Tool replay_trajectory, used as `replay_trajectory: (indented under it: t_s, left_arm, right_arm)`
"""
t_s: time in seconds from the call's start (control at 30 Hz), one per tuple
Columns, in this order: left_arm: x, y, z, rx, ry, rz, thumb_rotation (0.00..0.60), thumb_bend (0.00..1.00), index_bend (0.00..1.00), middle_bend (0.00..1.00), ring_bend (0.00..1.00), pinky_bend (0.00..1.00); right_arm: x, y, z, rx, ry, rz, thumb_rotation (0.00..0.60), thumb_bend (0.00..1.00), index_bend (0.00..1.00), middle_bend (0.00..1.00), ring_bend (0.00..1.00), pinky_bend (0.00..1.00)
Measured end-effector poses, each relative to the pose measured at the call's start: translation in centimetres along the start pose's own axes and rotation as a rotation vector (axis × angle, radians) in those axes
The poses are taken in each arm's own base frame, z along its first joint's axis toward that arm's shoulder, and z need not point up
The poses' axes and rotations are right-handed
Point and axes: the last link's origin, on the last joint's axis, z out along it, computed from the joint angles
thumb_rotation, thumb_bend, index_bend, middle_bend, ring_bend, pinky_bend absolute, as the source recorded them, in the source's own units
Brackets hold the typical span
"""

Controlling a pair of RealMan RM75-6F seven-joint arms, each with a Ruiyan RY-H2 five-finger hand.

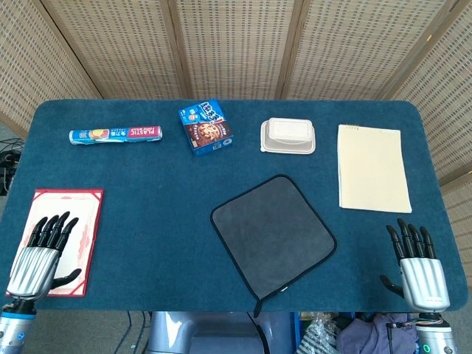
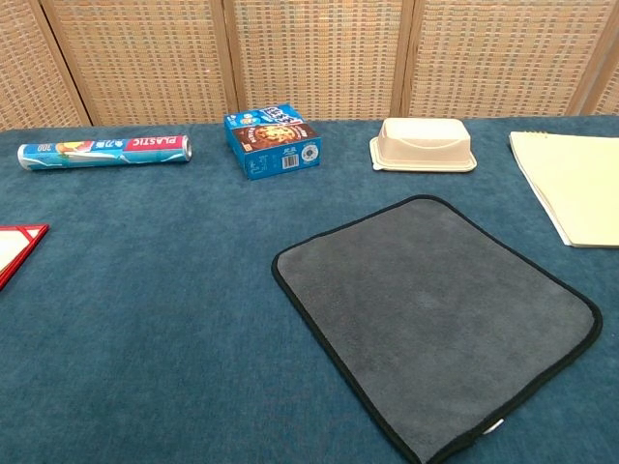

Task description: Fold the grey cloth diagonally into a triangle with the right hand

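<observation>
Right hand [image 1: 419, 267] flat, fingers apart.

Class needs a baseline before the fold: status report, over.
Both hands open: left hand, right hand. Grey cloth flat, unfolded, untouched. Nothing on it.

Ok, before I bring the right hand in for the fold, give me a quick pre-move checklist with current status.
1. Grey cloth lying flat, unfolded: ok.
2. Right hand empty, fingers apart: ok.
3. Right hand touching the cloth: not ok, it sits apart near the table's front right corner.
4. Left hand away from the cloth, over the red-bordered card: ok.
5. Nothing resting on the cloth; cream container and paper pad lie apart from it: ok.
6. Cloth's near corner on the table: cannot tell, it reaches the front edge.
</observation>
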Motion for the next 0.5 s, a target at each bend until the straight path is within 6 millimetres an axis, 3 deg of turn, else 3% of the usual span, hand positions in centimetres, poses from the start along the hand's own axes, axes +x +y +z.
replay_trajectory:
  t_s: [0.5]
  left_arm:
    - [0.46,-0.22,0.11,-0.005,0.025,-0.030,0.600,0.13,0.00,0.00,0.00,0.00]
  right_arm:
    - [-0.24,-0.24,-0.08,0.007,-0.011,-0.004,0.600,0.00,0.00,0.00,0.00,0.00]
